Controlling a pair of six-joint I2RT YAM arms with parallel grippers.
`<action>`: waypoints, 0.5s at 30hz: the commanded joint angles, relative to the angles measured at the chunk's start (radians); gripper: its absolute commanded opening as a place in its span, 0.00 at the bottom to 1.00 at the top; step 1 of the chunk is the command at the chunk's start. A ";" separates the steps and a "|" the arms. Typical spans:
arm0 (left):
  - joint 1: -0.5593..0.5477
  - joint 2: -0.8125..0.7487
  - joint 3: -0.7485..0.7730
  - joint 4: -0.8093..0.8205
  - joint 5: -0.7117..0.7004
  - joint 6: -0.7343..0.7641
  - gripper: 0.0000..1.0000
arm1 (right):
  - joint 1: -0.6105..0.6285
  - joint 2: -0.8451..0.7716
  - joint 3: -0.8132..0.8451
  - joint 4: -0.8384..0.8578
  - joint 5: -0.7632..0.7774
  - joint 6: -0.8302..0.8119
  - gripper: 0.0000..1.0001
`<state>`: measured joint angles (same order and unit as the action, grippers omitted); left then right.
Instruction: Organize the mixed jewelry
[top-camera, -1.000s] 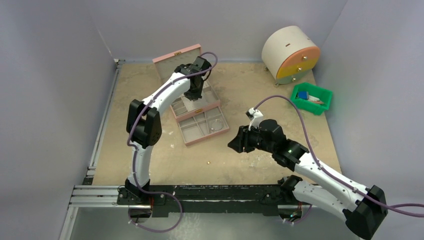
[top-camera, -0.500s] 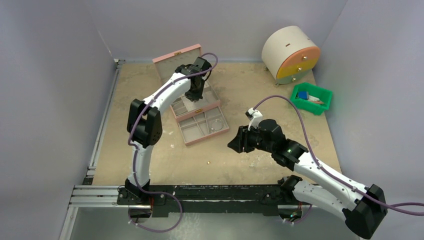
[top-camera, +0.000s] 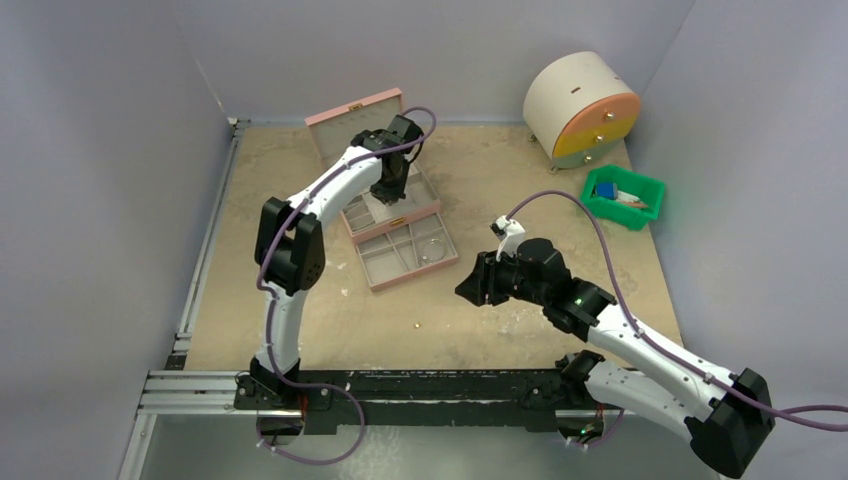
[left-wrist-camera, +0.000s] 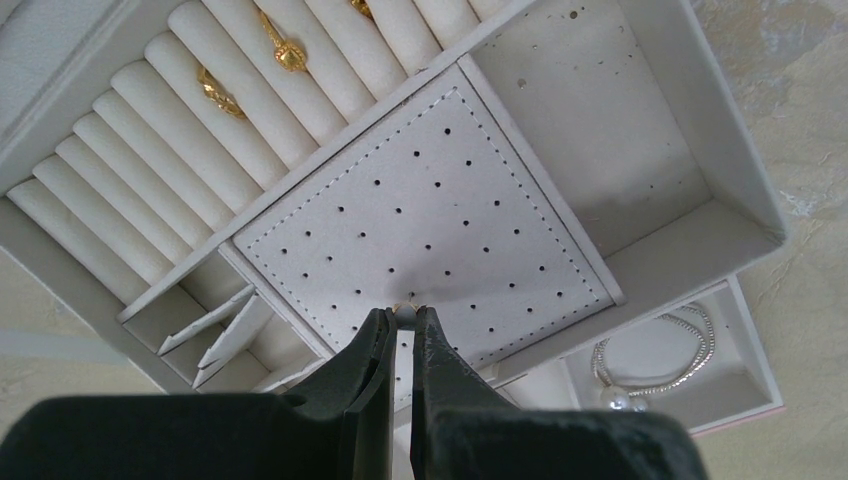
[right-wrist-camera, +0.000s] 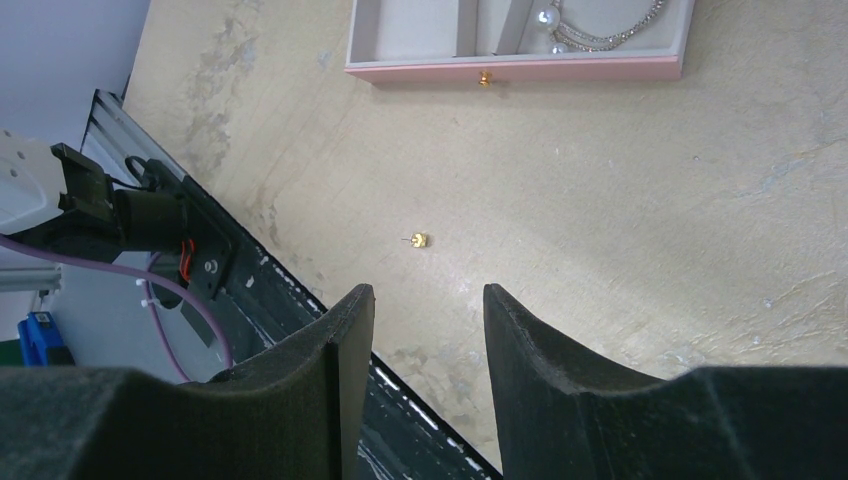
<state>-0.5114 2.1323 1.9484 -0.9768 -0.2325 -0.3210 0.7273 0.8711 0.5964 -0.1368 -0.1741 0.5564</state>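
The left gripper (left-wrist-camera: 404, 323) pinches what looks like a tiny stud (left-wrist-camera: 405, 315) over the perforated pad (left-wrist-camera: 430, 200), lower centre; the right gripper (right-wrist-camera: 428, 300) stands apart.

From the left wrist, the fingers (left-wrist-camera: 375, 345) hide all but a pale tip of the small piece (left-wrist-camera: 404, 316) pinched between them, too little to name. From the right wrist, the bracelet (right-wrist-camera: 598, 40) and its drawer (right-wrist-camera: 560, 68) are cut off by the picture's edge. Overhead, the loose stud (top-camera: 417, 325) on the near tabletop (top-camera: 500, 170) is a mere gold speck.
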 joint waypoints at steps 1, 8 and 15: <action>0.004 0.017 -0.002 0.024 -0.011 0.011 0.00 | 0.000 -0.007 0.038 0.025 -0.004 -0.010 0.47; 0.004 0.028 -0.002 0.023 -0.024 0.011 0.00 | 0.000 -0.010 0.036 0.023 -0.002 -0.010 0.47; 0.004 0.026 0.001 0.023 -0.053 0.011 0.00 | 0.000 -0.015 0.031 0.022 -0.001 -0.009 0.47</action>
<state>-0.5117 2.1429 1.9484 -0.9737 -0.2478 -0.3210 0.7273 0.8703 0.5964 -0.1368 -0.1741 0.5564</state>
